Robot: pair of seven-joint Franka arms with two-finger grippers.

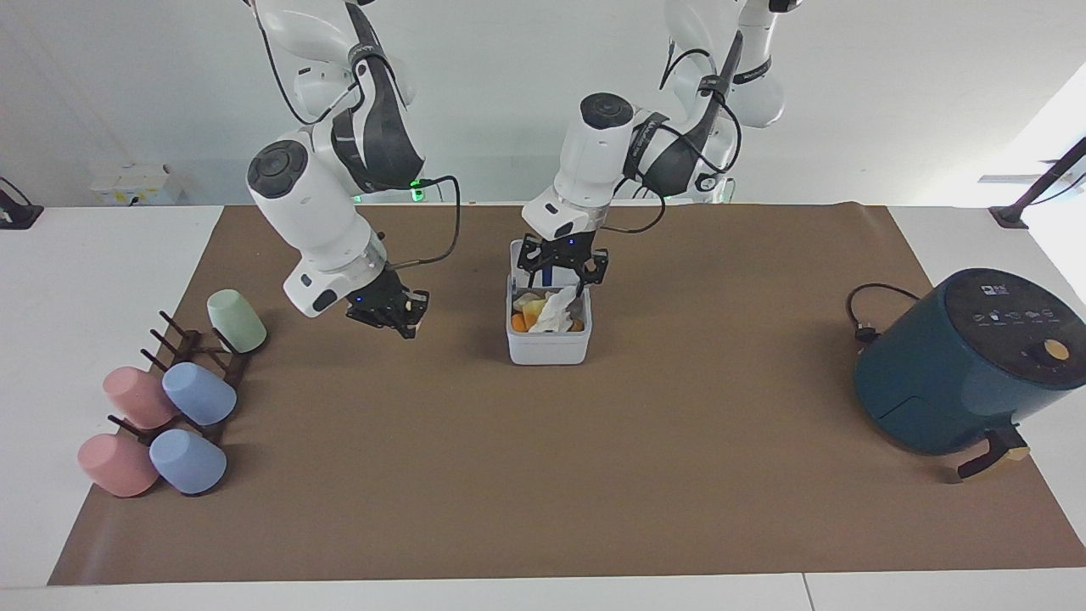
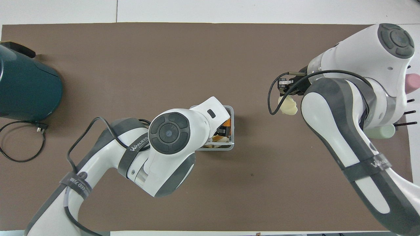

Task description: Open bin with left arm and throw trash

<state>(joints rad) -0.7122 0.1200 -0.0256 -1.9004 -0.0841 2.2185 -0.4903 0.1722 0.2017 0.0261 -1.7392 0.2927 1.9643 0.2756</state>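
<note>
The white-grey bin (image 1: pixel 549 346) stands mid-table with its lid (image 1: pixel 519 255) up on the side nearer the robots. A crumpled white tissue (image 1: pixel 557 309) lies in it on yellow-orange chunks (image 1: pixel 520 321). My left gripper (image 1: pixel 563 265) hovers just above the bin, open and empty. In the overhead view the left wrist hides it, and only part of the bin's rim (image 2: pixel 232 131) shows. My right gripper (image 1: pixel 392 312) is raised over the mat between the bin and the cups, shut on a pale cream wedge (image 2: pixel 288 106); it also shows in the overhead view (image 2: pixel 286 88).
A dark teal air fryer (image 1: pixel 959 365) with its cable (image 1: pixel 865 318) stands at the left arm's end of the table. Several pastel cups (image 1: pixel 197 394) sit on a dark rack (image 1: pixel 191 348) at the right arm's end.
</note>
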